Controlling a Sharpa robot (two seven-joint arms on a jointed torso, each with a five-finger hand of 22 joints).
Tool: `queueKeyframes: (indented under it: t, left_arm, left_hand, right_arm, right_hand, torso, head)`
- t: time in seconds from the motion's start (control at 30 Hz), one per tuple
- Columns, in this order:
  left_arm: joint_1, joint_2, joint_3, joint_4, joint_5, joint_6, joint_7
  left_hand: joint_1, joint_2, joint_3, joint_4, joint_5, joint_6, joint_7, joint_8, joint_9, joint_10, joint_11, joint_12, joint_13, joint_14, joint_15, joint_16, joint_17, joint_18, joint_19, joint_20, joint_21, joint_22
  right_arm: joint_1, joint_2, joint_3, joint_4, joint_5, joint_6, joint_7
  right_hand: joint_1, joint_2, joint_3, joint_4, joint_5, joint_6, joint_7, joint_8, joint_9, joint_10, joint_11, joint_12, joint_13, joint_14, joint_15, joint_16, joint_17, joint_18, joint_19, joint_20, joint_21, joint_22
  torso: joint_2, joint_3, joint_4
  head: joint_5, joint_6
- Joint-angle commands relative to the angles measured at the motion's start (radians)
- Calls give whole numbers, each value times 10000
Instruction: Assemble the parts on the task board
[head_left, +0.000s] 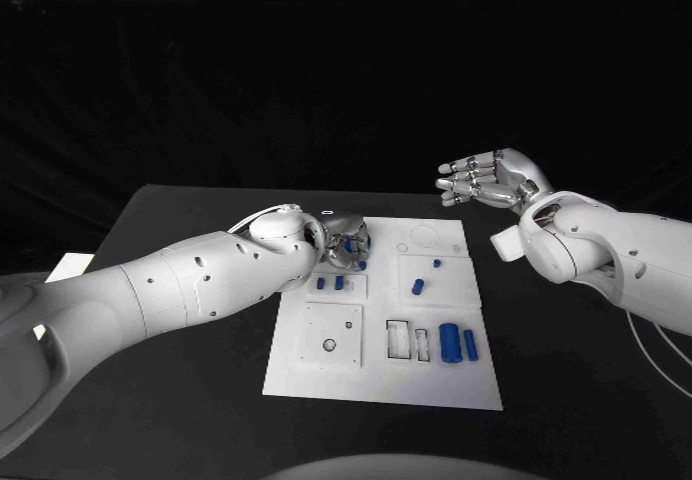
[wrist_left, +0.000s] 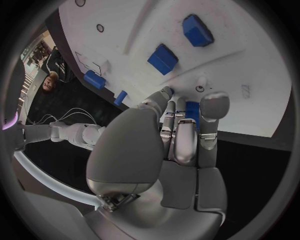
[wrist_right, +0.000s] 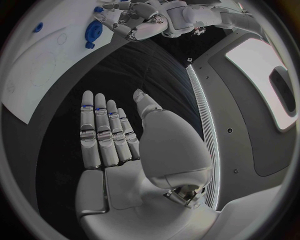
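Lying under left hand (head_left: 343, 243): blue part (wrist_left: 192, 111)

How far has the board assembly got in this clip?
Little looks finished: blue parts lie loose on the white task board, including two cylinders near its right edge. The left hand is down at the board's far left corner, fingers around a blue piece. The right hand hovers open, off the board.
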Motion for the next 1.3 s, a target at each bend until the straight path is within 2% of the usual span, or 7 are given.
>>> queueKeyframes:
  t: [0.03,0.4,0.73,1.0,1.2,1.3]
  left_arm:
    - [-10,56,4,-9,-129,292,-159]
    - [-86,155,3,-37,-121,497,-20]
    - [-103,169,2,-43,-118,583,-88]
    - [-105,180,2,-13,-97,630,-148]
    - [-105,194,1,0,-77,657,-152]
    - [-105,194,1,-17,-74,714,-187]
  left_hand:
    - [-43,13,139,-23,-20,144,-4,-67,-35,153,19,-101,-56,364,-36,61,-31,-92,365,-57,11,31]
    - [-220,-48,502,-111,-46,385,-19,-158,-110,530,-19,-327,-157,346,-45,106,-125,-90,361,-68,46,100]
    - [-363,-175,702,-193,-62,275,31,-391,-230,603,15,-615,-202,329,-20,121,-217,-87,360,-59,-10,73]
    - [-507,-302,835,-257,-67,77,56,-644,-364,488,119,-922,-220,309,63,127,-311,-69,350,-10,-227,-105]
    - [-542,-265,930,-283,-63,137,18,-675,-389,573,109,-1001,-204,300,63,132,-351,-57,351,1,-292,-155]
    - [-515,-202,1076,-346,-55,307,10,-643,-386,751,23,-1055,-188,294,-42,138,-385,-22,361,-40,-318,-170]
  right_arm:
    - [-6,18,2,4,-95,152,70]
    - [-7,29,2,12,-96,157,73]
    - [-7,16,2,38,-97,150,75]
    - [-7,12,2,55,-97,153,74]
    - [-6,12,2,58,-97,156,73]
    - [-6,12,2,60,-97,157,72]
  right_hand:
    - [-62,46,4,-37,31,-15,34,-58,-12,-27,11,22,-11,-68,-10,-50,-18,64,38,54,-24,-13]
    - [-62,46,4,-37,31,-15,34,-58,-12,-27,11,22,-11,-68,-10,-50,-18,64,38,54,-24,-13]
    - [-62,46,4,-37,31,-15,34,-58,-12,-27,11,22,-11,-68,-10,-50,-18,64,38,54,-24,-13]
    - [-62,46,4,-37,31,-15,34,-58,-12,-27,11,22,-11,-68,-10,-50,-18,64,38,54,-24,-13]
    - [-62,46,4,-37,31,-15,34,-58,-12,-27,11,22,-11,-68,-10,-50,-18,64,38,54,-24,-13]
    - [-62,46,4,-37,31,-15,34,-58,-12,-27,11,22,-11,-68,-10,-50,-18,64,38,54,-24,-13]
  torso:
    - [0,0,8]
    - [5,2,0]
    - [-3,8,1]
    - [1,6,-2]
    - [-2,5,-1]
    - [-2,4,1]
  head:
    - [-9,-11]
    - [-10,-46]
    - [-23,-62]
    - [-34,-54]
    - [-34,-44]
    - [-39,-48]
